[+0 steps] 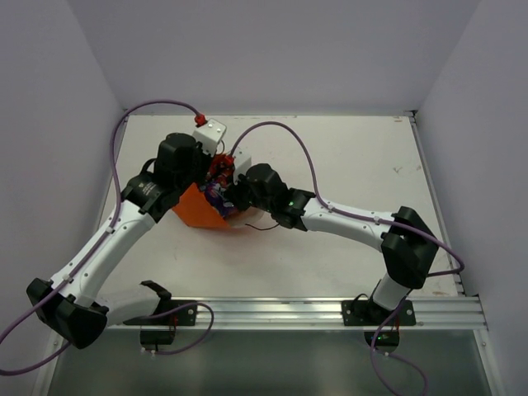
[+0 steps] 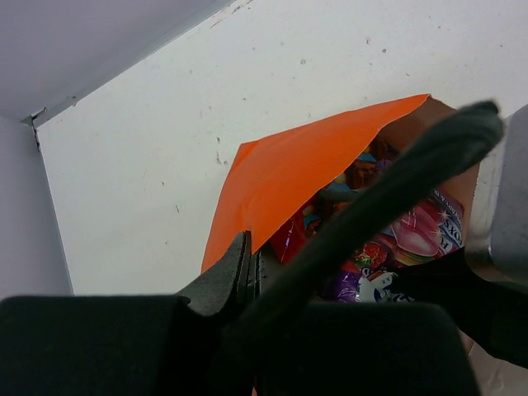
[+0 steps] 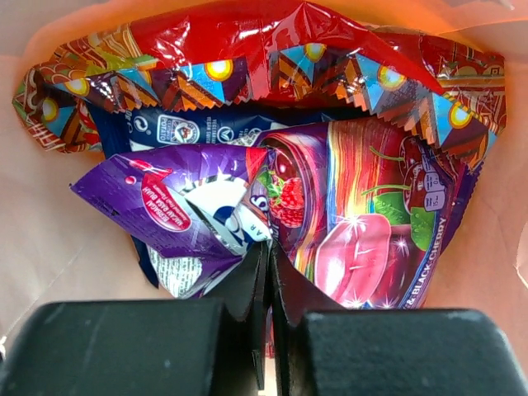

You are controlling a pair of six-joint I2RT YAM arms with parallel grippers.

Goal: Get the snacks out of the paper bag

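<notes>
Where 1 paper bag (image 1: pixel 196 213) gapes, 4 snacks (image 3: pixel 363 214) show inside.

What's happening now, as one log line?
left fingers: shut on paper bag edge | right fingers: shut on purple packet | snacks: inside bag

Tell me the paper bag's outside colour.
Orange outside; the paper bag shows clearest in the left wrist view.

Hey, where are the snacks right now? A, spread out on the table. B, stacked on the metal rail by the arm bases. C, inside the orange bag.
C: the right wrist view shows the snacks bunched together between the pale inner walls of the bag, with the right gripper in among them.
</notes>
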